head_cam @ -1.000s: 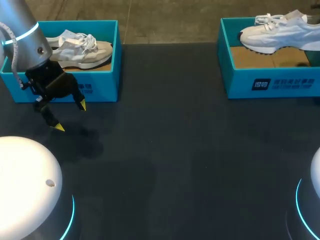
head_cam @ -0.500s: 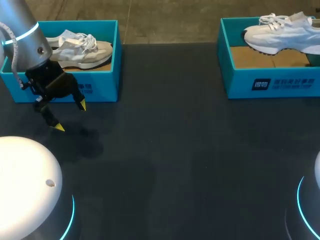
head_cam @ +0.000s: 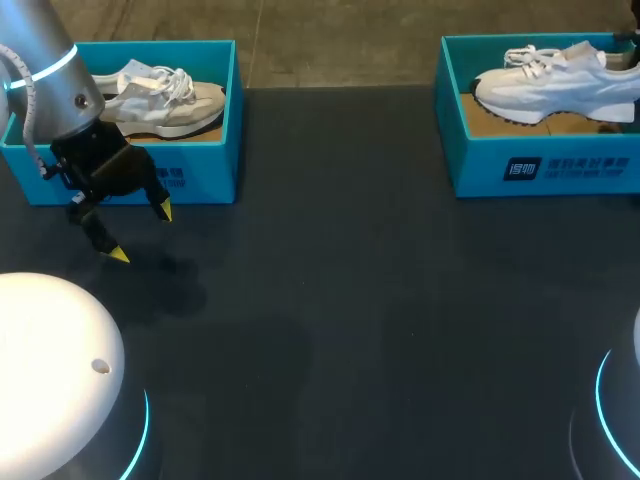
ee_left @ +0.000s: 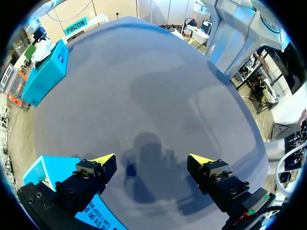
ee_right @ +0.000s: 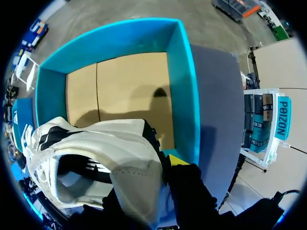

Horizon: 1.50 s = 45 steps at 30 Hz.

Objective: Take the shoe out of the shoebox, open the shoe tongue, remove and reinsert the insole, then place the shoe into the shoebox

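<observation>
A white sneaker [head_cam: 560,80] hangs tilted over the right teal shoebox [head_cam: 545,165], toe down toward the box's left end. In the right wrist view my right gripper [ee_right: 160,165] is shut on the heel of this sneaker [ee_right: 105,158], with one yellow fingertip [ee_right: 178,159] showing beside the heel. The box's cardboard floor [ee_right: 129,91] lies bare below. The head view cuts off the right gripper at its edge. My left gripper [head_cam: 141,232] is open and empty, low over the table in front of the left shoebox [head_cam: 205,165].
The left shoebox holds a second pale sneaker [head_cam: 165,100]. From the left wrist view, dark tabletop [ee_left: 144,96] stretches ahead of the left gripper [ee_left: 152,160], with the right shoebox [ee_left: 48,74] far off and a corner of the left shoebox [ee_left: 45,170] close beside one finger.
The right gripper has lowered the sneaker and shifted it slightly left over the right shoebox, after a brief rise. The left arm has stayed still.
</observation>
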{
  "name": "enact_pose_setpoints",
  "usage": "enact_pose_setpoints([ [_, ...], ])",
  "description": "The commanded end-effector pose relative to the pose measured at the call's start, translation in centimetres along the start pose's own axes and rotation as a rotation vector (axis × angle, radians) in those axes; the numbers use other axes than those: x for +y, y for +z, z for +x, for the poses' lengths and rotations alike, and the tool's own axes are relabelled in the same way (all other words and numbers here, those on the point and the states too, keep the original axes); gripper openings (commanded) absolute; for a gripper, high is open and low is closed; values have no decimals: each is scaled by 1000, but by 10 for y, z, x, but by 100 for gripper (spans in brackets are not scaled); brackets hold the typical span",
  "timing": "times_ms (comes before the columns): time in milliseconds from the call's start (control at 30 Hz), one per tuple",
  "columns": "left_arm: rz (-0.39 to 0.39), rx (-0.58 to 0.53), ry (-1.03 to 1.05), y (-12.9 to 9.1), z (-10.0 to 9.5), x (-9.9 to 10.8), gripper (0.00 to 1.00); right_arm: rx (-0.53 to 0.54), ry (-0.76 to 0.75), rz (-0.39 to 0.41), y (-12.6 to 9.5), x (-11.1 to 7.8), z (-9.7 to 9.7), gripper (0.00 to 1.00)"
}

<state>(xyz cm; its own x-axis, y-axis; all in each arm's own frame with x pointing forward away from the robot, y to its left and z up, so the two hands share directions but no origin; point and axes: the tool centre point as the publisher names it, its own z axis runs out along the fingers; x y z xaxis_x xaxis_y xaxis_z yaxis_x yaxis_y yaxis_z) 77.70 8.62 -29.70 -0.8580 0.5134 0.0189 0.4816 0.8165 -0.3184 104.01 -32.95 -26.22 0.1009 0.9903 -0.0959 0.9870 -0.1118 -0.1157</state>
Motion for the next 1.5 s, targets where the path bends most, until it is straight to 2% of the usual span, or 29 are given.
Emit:
enact_pose_setpoints([
  [33, -1, -2, 1, 0, 1, 0, 100, 18, 4, 6, 4, 8, -5, 0],
  [300, -1, -2, 1, 0, 1, 0, 100, 1, 6, 25, 19, 18, -3, 0],
  [633, -1, -2, 1, 0, 1, 0, 100, 13, 21, 11, 28, 28, 1, 0],
  [800, -1, -2, 1, 0, 1, 0, 100, -5, 26, 34, 38, 32, 3, 0],
  [1267, -1, -2, 1, 0, 1, 0, 100, 6, 71, 32, 51, 19, -11, 0],
  [1500, -1, -2, 1, 0, 1, 0, 100, -7, 60, 59, 63, 14, -10, 0],
])
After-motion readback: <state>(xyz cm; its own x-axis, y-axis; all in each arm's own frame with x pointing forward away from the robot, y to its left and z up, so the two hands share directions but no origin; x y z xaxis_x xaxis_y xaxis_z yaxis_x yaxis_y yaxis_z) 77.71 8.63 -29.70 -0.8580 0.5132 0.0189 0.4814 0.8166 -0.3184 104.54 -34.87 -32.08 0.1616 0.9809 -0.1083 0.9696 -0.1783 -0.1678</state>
